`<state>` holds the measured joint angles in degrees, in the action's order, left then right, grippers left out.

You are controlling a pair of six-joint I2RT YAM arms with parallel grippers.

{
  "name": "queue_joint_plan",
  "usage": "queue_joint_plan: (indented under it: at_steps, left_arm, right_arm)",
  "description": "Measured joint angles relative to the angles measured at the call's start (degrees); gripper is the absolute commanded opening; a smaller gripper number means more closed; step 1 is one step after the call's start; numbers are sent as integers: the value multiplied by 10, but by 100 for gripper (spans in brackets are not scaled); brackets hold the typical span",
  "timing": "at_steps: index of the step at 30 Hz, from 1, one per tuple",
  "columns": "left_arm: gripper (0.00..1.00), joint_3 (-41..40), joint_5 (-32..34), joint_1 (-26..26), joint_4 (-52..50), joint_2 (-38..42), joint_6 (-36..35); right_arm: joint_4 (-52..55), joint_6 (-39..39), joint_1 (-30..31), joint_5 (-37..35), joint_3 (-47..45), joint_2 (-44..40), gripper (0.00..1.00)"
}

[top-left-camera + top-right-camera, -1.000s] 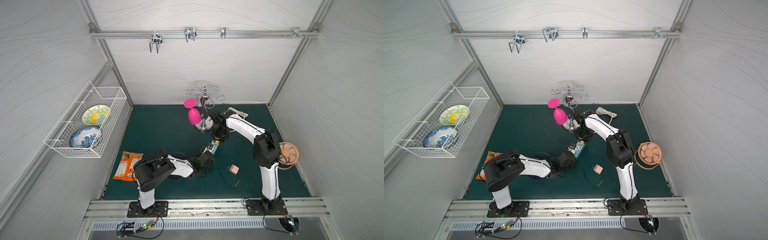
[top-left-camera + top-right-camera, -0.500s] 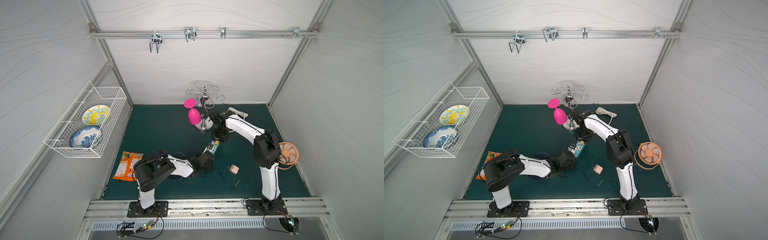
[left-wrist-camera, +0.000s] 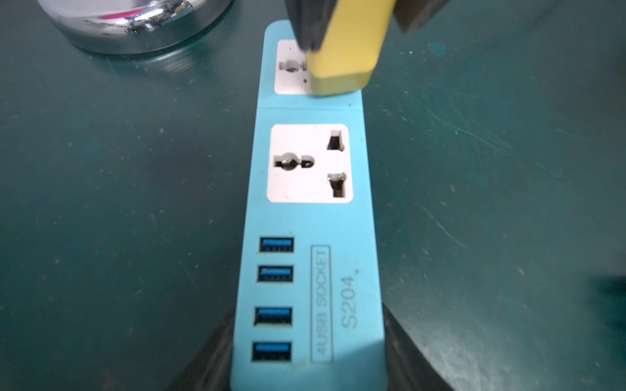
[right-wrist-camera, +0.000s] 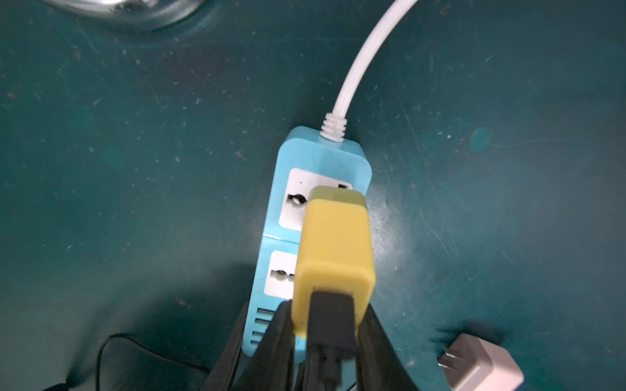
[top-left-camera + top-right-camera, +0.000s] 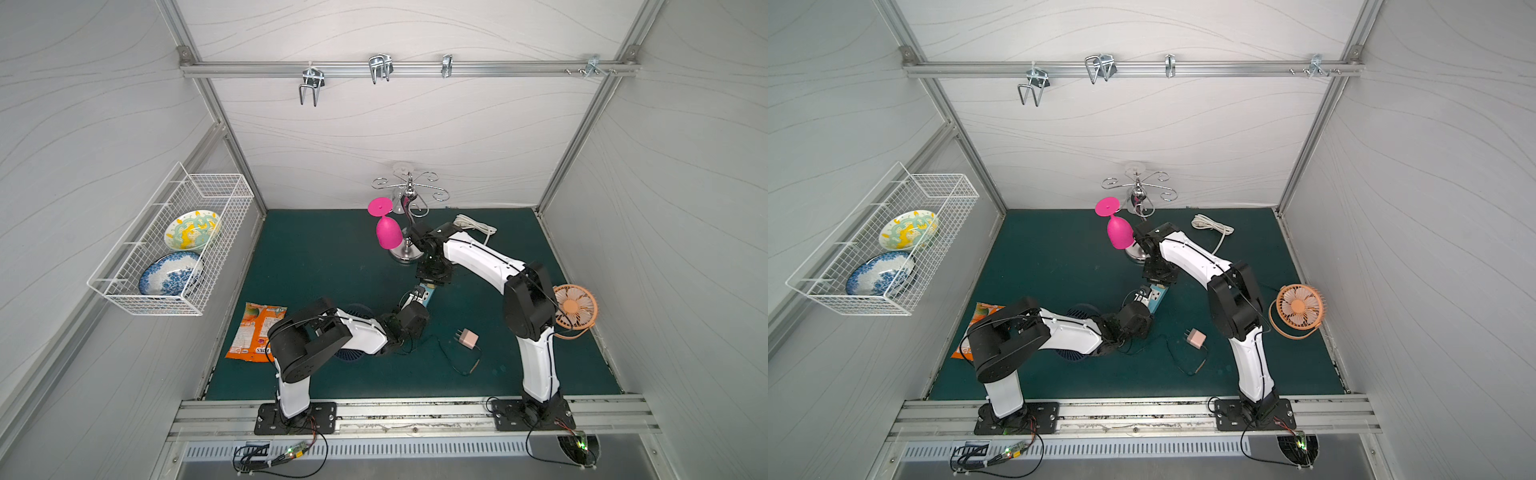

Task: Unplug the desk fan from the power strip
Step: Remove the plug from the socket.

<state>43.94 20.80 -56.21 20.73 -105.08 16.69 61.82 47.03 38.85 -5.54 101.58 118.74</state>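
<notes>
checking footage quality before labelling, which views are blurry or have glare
Left wrist view: the light-blue plastic power strip is sharp mid-frame; the yellow rectangular plug block is soft, and the round chrome stand base shows glare. Right wrist view: that plug block's near end and the pale pink charger cube are blurred. Both top views: evenly lit, no harsh shadows.

Left arm [image 5: 357, 332]: folded low, upper link doubled back over its base, forearm stretched out nearly level. Left pincer [image 5: 419, 301]: clamped on the near end of the power strip [image 3: 315, 216]. In the wrist view its dark fingers [image 3: 210, 359] flank that end.

Right arm [image 5: 482, 259]: reaches far out, then bends down, with the wrist pointing steeply downward. Right pincer [image 5: 430, 286]: just beyond the left pincer's tips and above them, closed on a yellow plug [image 4: 335, 243], one finger [image 4: 277, 342] against each side.
</notes>
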Motion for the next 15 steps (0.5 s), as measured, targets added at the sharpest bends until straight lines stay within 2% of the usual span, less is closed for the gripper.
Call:
queue_joint_plan:
  at_steps: [5, 12, 15]
  left_arm:
    - [0, 1, -4, 0, 2, 0, -2]
    - [0, 2, -4, -1, 0, -1, 0]
    - [0, 2, -4, -1, 0, -1, 0]
  right_arm:
    - [-16, 1, -24, 25, -18, -17, 0]
    - [-18, 0, -16, 17, -24, -25, 0]
    - [-43, 12, -29, 41, -55, -45, 0]
